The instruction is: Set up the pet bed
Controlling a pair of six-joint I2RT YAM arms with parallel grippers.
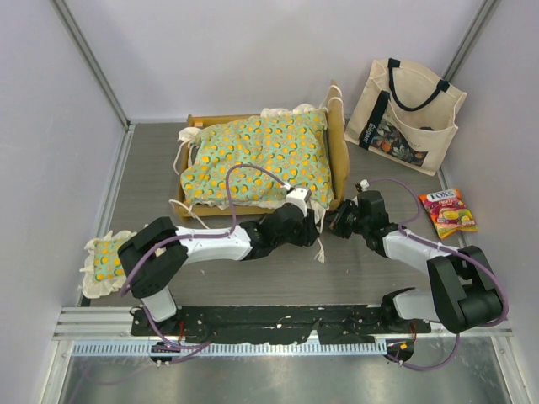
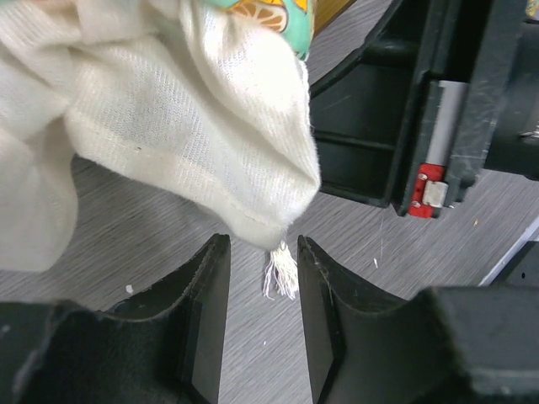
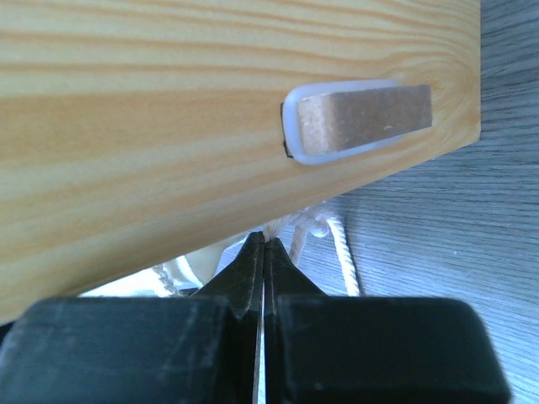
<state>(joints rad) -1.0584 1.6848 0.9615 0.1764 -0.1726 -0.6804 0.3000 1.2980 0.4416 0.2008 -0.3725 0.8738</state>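
The grey table (image 1: 379,269) carries everything, and the pet bed (image 1: 338,143) stands at its far middle, a light-wood frame with its curved headboard on the right. The green cushion (image 1: 253,156) with orange print lies on the frame, rumpled, and its cream ruffle (image 2: 168,109) spills over the near right corner down towards the tabletop. A cream tote bag (image 1: 404,118) leans against the far right wall, right beside the bed. The left arm (image 1: 202,244) reaches in from the left and the right arm (image 1: 421,248) from the right, and their ends meet just in front of that near right corner. A small matching pillow (image 1: 105,261) lies at the near left edge of the table, and a bright sweet packet (image 1: 452,212) lies flat on the right, below the bag. The left gripper (image 2: 261,252) sits low over the table with its jaws narrowly apart; the frayed end of a cream tie (image 2: 280,271) hangs from the ruffle between the two fingers (image 2: 206,295), touching neither as far as can be seen. The right gripper (image 3: 264,244) is pressed fully closed right under the wooden side of the frame; a cream cord (image 3: 341,252) runs past its tips, but whether it is pinched there cannot be told.
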